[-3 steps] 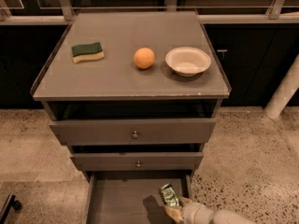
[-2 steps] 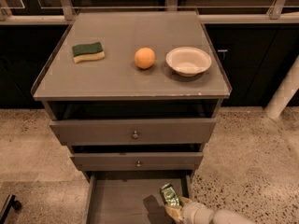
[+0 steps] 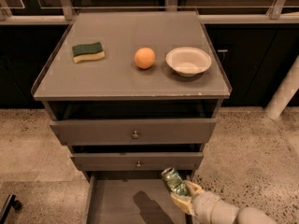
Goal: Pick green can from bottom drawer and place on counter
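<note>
**Green can in my claw, over the bottom drawer**

My claw (image 3: 183, 193) sits at the lower right of the view, pinching the lower end of the green can (image 3: 173, 180). The can tilts up and left from my fingers, above the right side of the open bottom drawer (image 3: 117, 206), just below the middle drawer (image 3: 138, 160). On the grey surface (image 3: 126, 80) lie a sponge (image 3: 88, 52), an orange (image 3: 145, 58) and a white bowl (image 3: 188, 60). Around the cabinet the floor (image 3: 252, 148) is speckled.

green can (image 3: 174, 181) tilted; clasped in gripper (image 3: 184, 192) above bottom drawer (image 3: 117, 204), right side | drawer open | counter (image 3: 121, 80) flat grey
</note>
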You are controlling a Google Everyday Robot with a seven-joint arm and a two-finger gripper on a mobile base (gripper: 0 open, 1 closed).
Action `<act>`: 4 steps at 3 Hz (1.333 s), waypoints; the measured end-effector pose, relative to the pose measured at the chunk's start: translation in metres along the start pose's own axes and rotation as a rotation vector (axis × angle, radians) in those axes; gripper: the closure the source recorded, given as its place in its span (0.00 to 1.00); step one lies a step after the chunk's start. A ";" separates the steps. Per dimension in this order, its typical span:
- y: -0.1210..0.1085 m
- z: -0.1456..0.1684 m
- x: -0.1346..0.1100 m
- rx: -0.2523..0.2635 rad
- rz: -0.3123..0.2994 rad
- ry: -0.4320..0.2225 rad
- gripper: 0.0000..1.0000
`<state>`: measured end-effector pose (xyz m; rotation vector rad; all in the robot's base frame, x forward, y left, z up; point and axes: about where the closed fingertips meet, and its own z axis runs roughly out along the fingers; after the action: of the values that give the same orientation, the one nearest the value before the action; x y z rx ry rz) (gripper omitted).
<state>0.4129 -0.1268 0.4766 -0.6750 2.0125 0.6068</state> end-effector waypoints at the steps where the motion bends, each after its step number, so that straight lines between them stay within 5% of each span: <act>1: 0.014 -0.048 -0.083 -0.031 -0.129 -0.131 1.00; 3: 0.026 -0.053 -0.091 -0.065 -0.141 -0.150 1.00; 4: 0.030 -0.050 -0.112 -0.085 -0.195 -0.132 1.00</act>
<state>0.4122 -0.1122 0.6019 -0.8485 1.7823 0.6071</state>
